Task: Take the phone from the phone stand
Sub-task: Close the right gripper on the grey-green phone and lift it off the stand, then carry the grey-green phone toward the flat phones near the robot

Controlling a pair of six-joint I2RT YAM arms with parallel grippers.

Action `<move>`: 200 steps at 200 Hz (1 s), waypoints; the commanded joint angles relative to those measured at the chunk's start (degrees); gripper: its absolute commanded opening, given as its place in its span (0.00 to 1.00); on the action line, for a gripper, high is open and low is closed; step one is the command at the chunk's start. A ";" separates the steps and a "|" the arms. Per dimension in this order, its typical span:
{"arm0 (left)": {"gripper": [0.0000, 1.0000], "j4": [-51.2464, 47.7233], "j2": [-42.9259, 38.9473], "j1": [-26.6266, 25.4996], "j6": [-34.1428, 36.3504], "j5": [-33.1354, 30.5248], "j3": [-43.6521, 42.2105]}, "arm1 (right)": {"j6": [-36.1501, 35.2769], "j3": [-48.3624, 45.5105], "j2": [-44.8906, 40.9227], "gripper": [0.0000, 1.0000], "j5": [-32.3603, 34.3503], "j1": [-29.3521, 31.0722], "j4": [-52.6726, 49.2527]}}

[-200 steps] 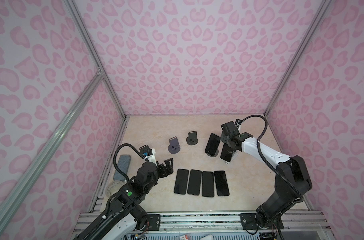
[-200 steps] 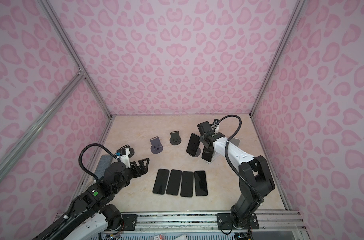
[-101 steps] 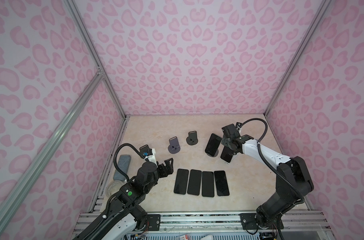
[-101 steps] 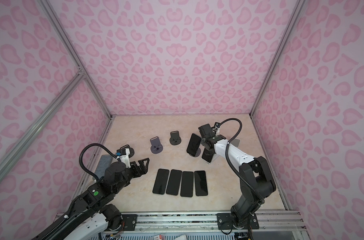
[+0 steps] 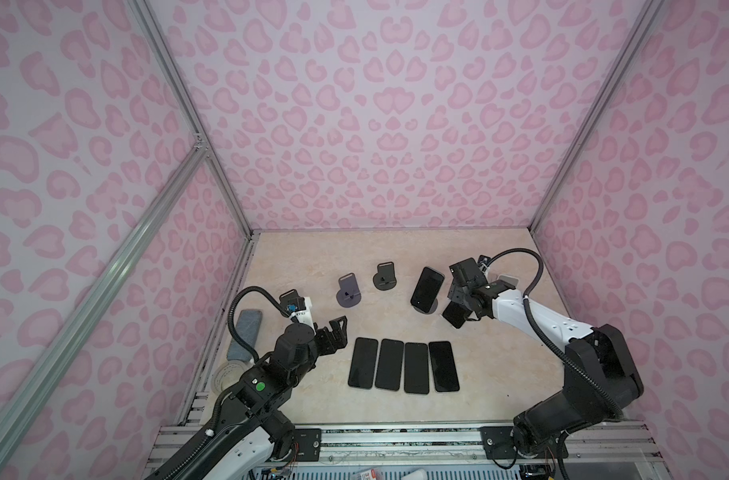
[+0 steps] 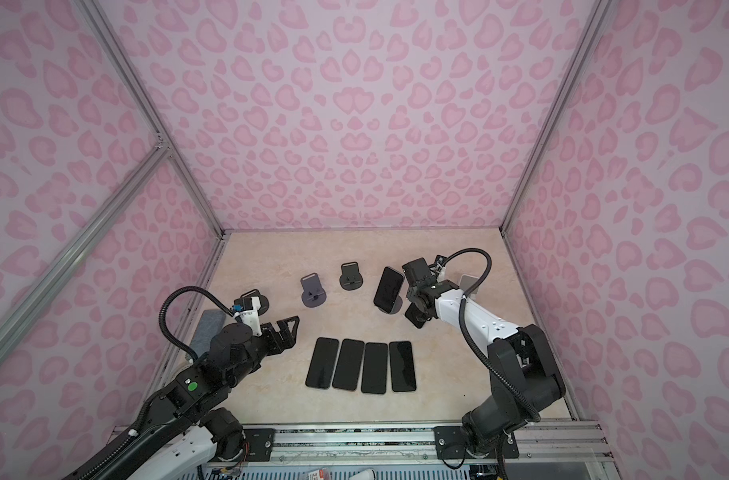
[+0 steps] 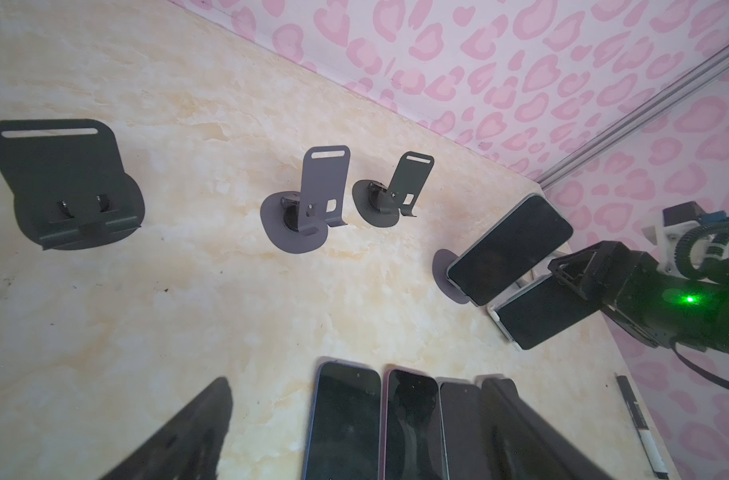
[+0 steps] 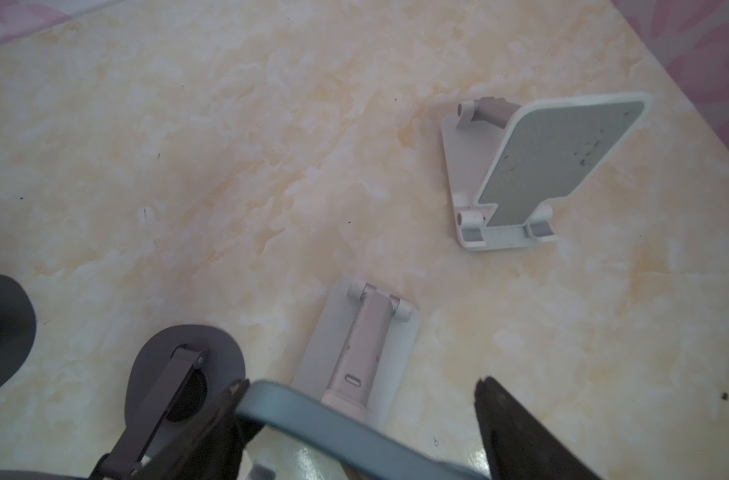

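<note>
A dark phone [image 5: 453,318] leans on a white phone stand [image 8: 362,332] at the right of the table; its blue-grey top edge [image 8: 333,428] crosses the right wrist view. My right gripper [image 5: 458,305] [image 8: 360,386] straddles it from above. One finger [image 8: 229,407] presses the phone's corner, and the edge runs onto the other finger's inner face. A second phone [image 5: 427,286] stands on a grey round stand just left of it. My left gripper [image 5: 337,328] [image 7: 358,386] hovers open and empty at the front left.
Several phones [image 5: 402,365] lie flat in a row at the front middle. Empty dark stands [image 5: 348,289] [image 5: 384,276] stand behind them. An empty white stand [image 8: 553,162] sits behind my right gripper. A grey pad [image 5: 246,328] lies by the left wall, a pen [image 7: 641,428] by the right.
My right gripper has dropped a little onto the phone on the white stand and its jaws have narrowed around it. The left arm has not moved.
</note>
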 commanded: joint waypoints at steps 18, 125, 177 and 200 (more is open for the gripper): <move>0.95 1.42 -0.15 0.09 0.11 0.13 0.48 | 3.53 -2.89 -0.59 0.91 -0.49 0.87 2.31; 0.95 0.39 -1.97 0.07 0.79 -0.92 0.36 | 8.96 -5.08 2.15 0.79 1.54 2.98 5.42; 0.95 0.28 -0.66 0.01 0.90 -0.23 1.10 | 2.77 -8.13 -0.10 0.74 -0.01 2.27 6.77; 0.95 0.40 -0.74 0.08 0.74 -0.14 1.25 | -0.74 -10.92 -2.40 0.74 -1.77 1.19 9.50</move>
